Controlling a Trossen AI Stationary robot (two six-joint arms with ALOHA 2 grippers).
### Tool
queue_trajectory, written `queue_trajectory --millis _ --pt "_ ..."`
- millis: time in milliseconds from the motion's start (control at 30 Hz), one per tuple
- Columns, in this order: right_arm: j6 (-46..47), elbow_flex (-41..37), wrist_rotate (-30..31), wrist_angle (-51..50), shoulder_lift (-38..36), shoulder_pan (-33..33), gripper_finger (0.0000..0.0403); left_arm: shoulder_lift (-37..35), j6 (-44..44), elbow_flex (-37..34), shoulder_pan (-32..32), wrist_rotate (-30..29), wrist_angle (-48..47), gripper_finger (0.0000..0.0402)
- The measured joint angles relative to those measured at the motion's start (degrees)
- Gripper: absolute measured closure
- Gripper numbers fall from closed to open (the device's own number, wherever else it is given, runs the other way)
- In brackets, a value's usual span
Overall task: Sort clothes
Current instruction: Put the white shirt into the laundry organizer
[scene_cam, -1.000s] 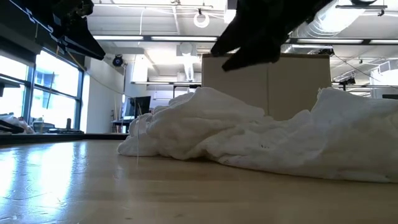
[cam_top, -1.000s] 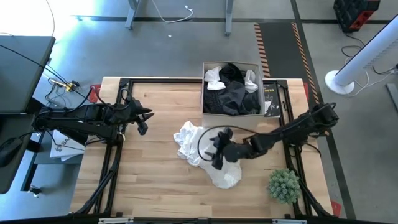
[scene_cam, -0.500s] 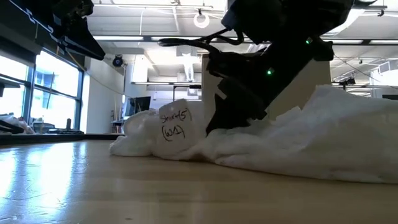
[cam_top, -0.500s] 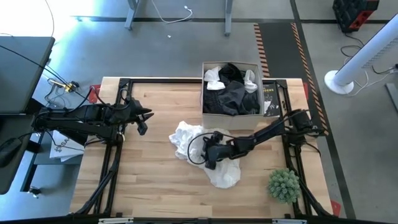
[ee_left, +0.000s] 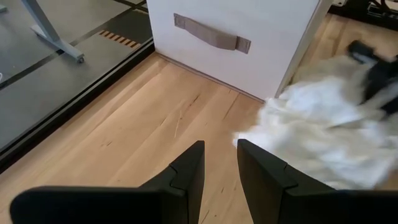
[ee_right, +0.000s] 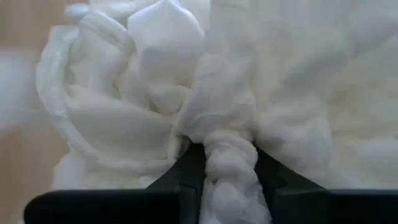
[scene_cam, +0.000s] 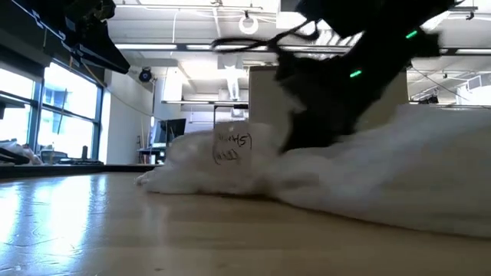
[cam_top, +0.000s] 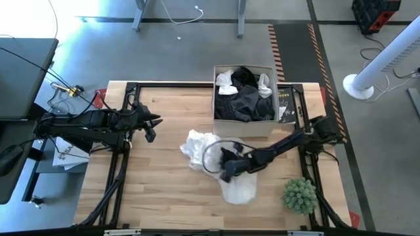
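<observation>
Wooden table (cam_top: 164, 196) carries everything, and the right arm stretches low across it from the right edge toward the middle. Just behind that arm, at the table's far edge, stands a white box (cam_top: 244, 124) with a grey strap handle (ee_left: 211, 33) on one side, heaped with clothes: a black garment (cam_top: 248, 77), a dark grey-green one (cam_top: 246, 103) and bits of white fabric (cam_top: 224, 80) at the rim. A white garment (cam_top: 216, 164) lies crumpled on the bare wood directly under and around the right gripper (cam_top: 226, 166); one lump sits to the gripper's left side and another spreads out on the near side of it. The right wrist view shows the two dark fingers pinching a twisted fold of the white garment (ee_right: 227, 168) between them, cloth bunched up just ahead of the tips. In the low view a white tag with handwriting (scene_cam: 232, 146) stands up from the fabric beside the dark gripper body. The left gripper (cam_top: 149, 124) hangs over the left part of the table, well apart from the cloth, its fingers (ee_left: 186, 171) parted by a narrow gap with nothing between them. A small spiky green plant (cam_top: 300, 195) stands near the right arm, at the table's front right corner
</observation>
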Motion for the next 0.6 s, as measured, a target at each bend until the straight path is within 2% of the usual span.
queue_trajectory --millis 167,233,333,467,533,600 --pt "-5.2 0.5 5.1 4.8 -16.9 -0.9 0.0347 0.1 -0.4 0.0 0.0 0.1 0.4 0.0308" --pt "-10.1 0.3 7.9 8.5 -21.9 -0.8 0.0347 0.1 -0.5 0.0 0.0 0.1 0.4 0.0308" --pt "-23.3 0.4 13.0 20.2 -29.2 -0.7 0.0348 0.1 -0.5 0.0 0.0 0.1 0.4 0.0308" --pt "-47.2 0.6 22.6 40.4 -36.1 -1.4 0.0348 0.1 -0.5 0.0 0.0 0.1 0.5 0.0308" --pt "-57.6 0.6 22.3 51.9 -38.5 -2.7 0.0348 0.1 -0.5 0.0 0.0 0.1 0.5 0.0308" --pt "-63.9 0.6 20.5 60.2 -41.0 -5.0 0.0348 0.2 -0.5 0.0 0.0 0.1 0.5 0.0308"
